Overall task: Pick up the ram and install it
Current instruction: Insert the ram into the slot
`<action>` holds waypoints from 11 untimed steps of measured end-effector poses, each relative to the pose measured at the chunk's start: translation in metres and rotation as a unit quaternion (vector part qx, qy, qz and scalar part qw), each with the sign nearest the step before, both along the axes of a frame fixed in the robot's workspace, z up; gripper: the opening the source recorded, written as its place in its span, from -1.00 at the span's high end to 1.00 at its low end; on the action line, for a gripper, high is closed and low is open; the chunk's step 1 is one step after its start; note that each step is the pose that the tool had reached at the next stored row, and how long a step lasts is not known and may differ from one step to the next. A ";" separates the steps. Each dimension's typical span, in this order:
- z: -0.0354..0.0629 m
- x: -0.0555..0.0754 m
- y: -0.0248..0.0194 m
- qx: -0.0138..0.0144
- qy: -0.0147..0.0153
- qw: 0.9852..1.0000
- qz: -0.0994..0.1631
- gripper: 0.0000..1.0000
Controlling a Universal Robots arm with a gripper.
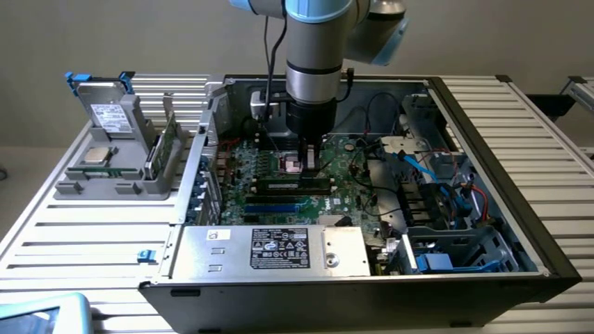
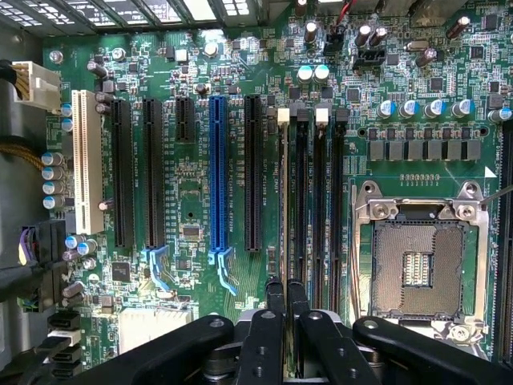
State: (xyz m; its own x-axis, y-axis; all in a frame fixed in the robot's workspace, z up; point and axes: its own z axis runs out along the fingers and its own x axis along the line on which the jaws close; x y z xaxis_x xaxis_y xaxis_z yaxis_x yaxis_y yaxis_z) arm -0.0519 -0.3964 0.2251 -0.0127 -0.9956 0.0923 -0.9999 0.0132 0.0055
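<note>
The gripper (image 1: 311,169) (image 2: 287,290) is pinching its fingers narrow on the ram (image 1: 289,185) (image 2: 282,200). The ram is standing on edge at the black memory slots (image 2: 301,200). In the exterior view it is sitting just at 6 o'clock of the processor socket (image 1: 292,164). The putting-in step seems to be going on. Seating the ram is calling for a straight, even push down until the end clips snap

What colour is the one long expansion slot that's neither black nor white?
Blue; the expansion slot shows best in the wrist view.
</note>
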 end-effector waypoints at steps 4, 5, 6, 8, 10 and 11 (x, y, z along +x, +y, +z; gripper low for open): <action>0.0000 0.000 0.0000 0.000 0.000 1.000 0.000 0.73; 0.0000 0.000 0.0000 0.000 0.000 1.000 0.000 0.73; 0.0000 0.000 0.0000 0.000 0.000 1.000 0.000 0.69; 0.0000 0.000 0.0000 0.000 0.000 1.000 0.000 0.55; 0.0000 0.000 0.0000 0.000 0.000 1.000 0.000 0.55; 0.0000 0.000 0.0000 0.000 0.000 1.000 0.000 0.55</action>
State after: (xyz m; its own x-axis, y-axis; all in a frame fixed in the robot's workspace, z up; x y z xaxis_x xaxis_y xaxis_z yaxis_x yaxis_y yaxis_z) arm -0.0519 -0.3964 0.2251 -0.0126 -0.9956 0.0923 -0.9999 0.0132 0.0056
